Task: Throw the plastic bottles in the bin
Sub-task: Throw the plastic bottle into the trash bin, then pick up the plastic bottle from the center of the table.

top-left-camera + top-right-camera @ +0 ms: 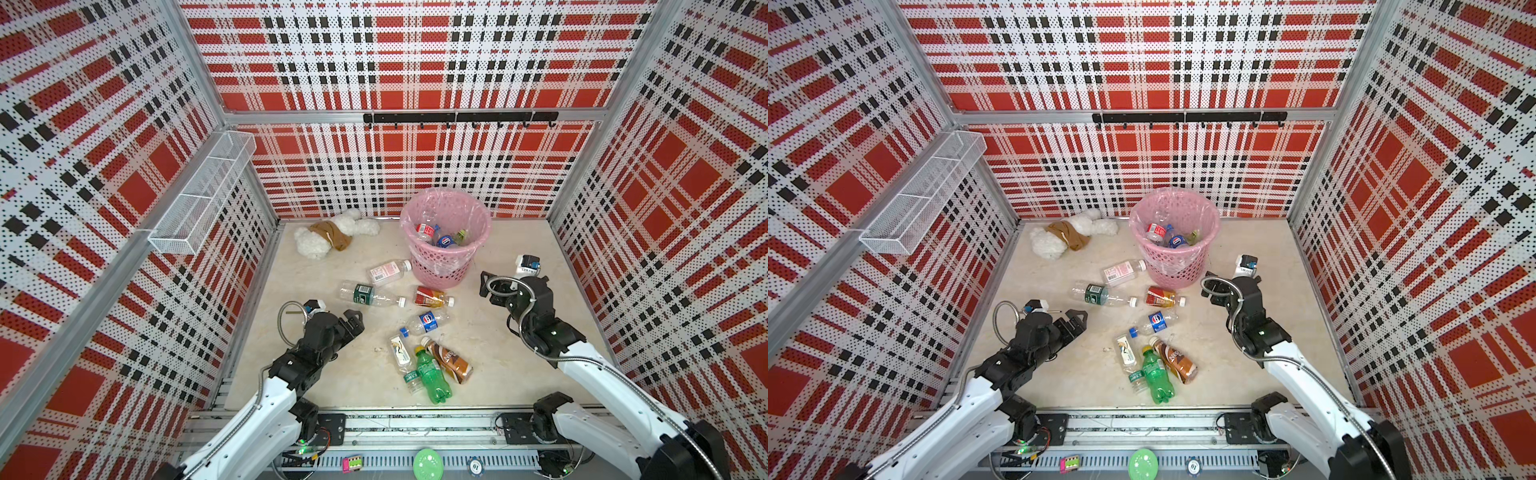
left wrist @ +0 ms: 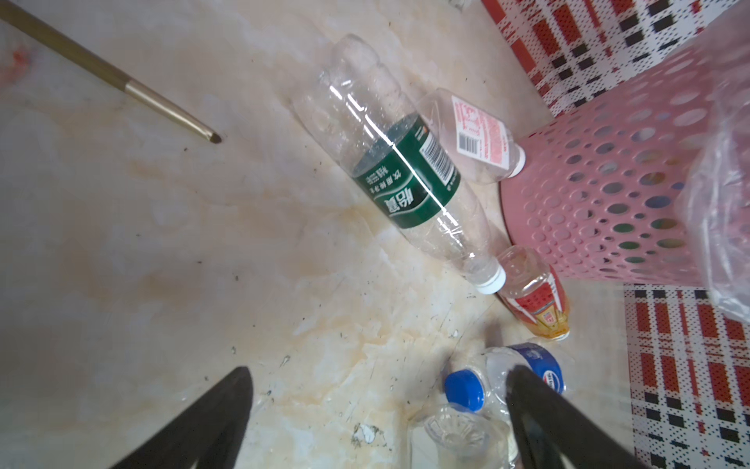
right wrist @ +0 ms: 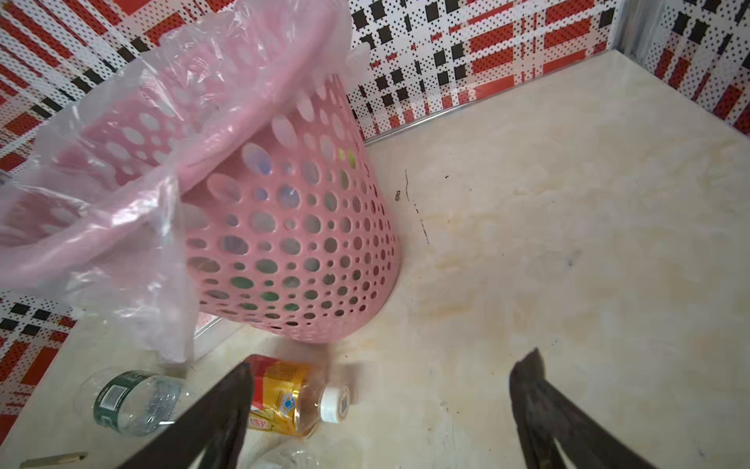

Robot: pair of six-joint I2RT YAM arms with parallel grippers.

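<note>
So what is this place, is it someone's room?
Likely a robot practice booth, not a room: plaid panel walls close it in, robot arms reach in, and bottles lie near a pink bin.

Behind the black left claw (image 1: 358,319) and right claw (image 1: 485,284) sit black wrist housings (image 1: 328,332), then white arm links (image 1: 266,407), with ribbed silver conduit (image 1: 279,320) looping alongside each

On my feed I see three walls (image 1: 415,62) of perforated panel printed in red, black and white plaid, joined by aluminium posts (image 1: 194,62). A white wire-mesh shelf (image 1: 199,195) hangs on the left wall, and a black hook rail (image 1: 457,117) runs along the back one. The floor (image 1: 361,386) is pale and marble-look — scuffed, stained, evenly lit.
</note>
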